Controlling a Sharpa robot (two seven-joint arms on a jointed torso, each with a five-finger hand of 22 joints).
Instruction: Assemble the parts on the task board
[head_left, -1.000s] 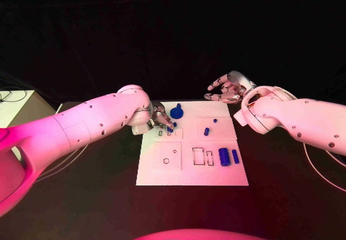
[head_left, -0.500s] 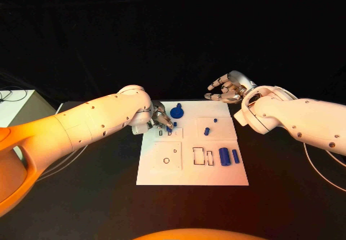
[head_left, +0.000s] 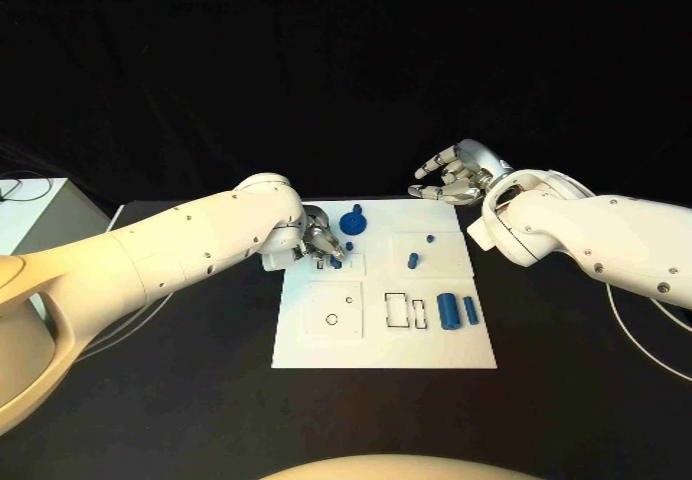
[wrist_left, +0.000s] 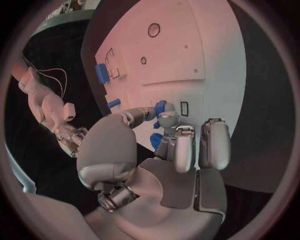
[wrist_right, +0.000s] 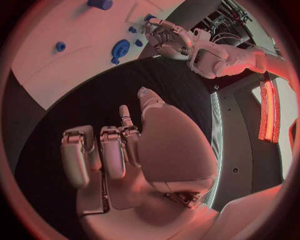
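The white task board (head_left: 384, 340) lies flat in the middle of the black counter (head_left: 173, 400), with small blue parts scattered over it. The left hand (head_left: 320, 243) is low over the board's near-left upper area, its fingertips (wrist_left: 167, 120) closed around a small blue peg (head_left: 338, 262) above a raised square by a narrow slot; the left wrist view shows the blue piece pinched between thumb and fingers a little above the board's surface. Just beyond that hand, toward the far edge of the board, rests a round blue gear-like disc (head_left: 353, 224) with a small blue stub (head_left: 358, 210) beside it. On the square panel to the right stand two more short blue pegs (head_left: 413, 261), one near the far corner and one closer to the middle. Nearer the robot, two blue cylinders (head_left: 449, 311) lie side by side on the board's right portion, just beside a pair of rectangular outlined slots (head_left: 395, 312). A panel with a round hole (head_left: 330, 320) sits on the left portion. The right hand (head_left: 459, 173) hangs above the counter just past the board's far right corner, holding nothing, its fingers spread and loosely curved, clear of the board.
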